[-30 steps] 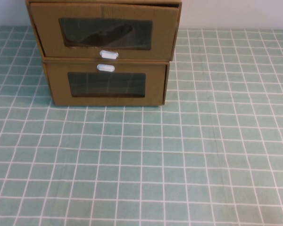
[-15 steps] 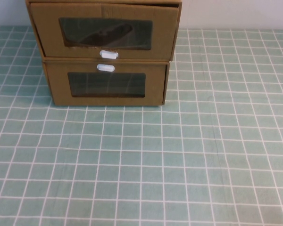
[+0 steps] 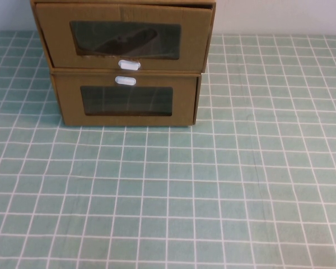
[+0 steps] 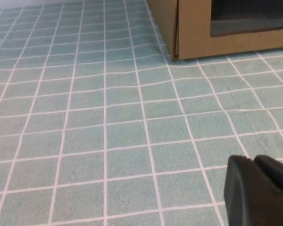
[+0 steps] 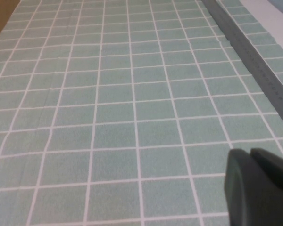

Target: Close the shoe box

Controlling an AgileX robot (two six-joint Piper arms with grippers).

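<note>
— Has anything moved since a moment ago?

— No. From the high view the scene is the same as it was a second back: the boxes sit where they were and no arm has come into that view.

— Where is the shoe box?

— The shoe box [image 3: 125,36] is at the far left of the table, stacked on top of a second cardboard box [image 3: 126,100]. It is brown cardboard, drawer-style, with a wide clear window in front and a small white pull tab [image 3: 129,64] below that window. Something dark shows through the window, but I cannot tell what. The drawer front sticks out a little past the box under it and sits slightly askew, with a thin gap along its top edge.

— And the lower one?

— Much the same, only its white tab [image 3: 125,80] is above its window. Both stand on a green checked tablecloth [image 3: 213,185].

— The grippers?

— The left gripper [image 4: 259,190] hovers low over the cloth, well short of the lower box's corner, touching nothing. Its dark fingers look pressed together, holding nothing. The right gripper [image 5: 257,186] hangs over bare cloth near a grey strip [image 5: 254,61] at the table's edge, well apart from the boxes, fingers likewise together and empty.

— Anything in the way?

— Only open cloth lies in front of the boxes.
</note>
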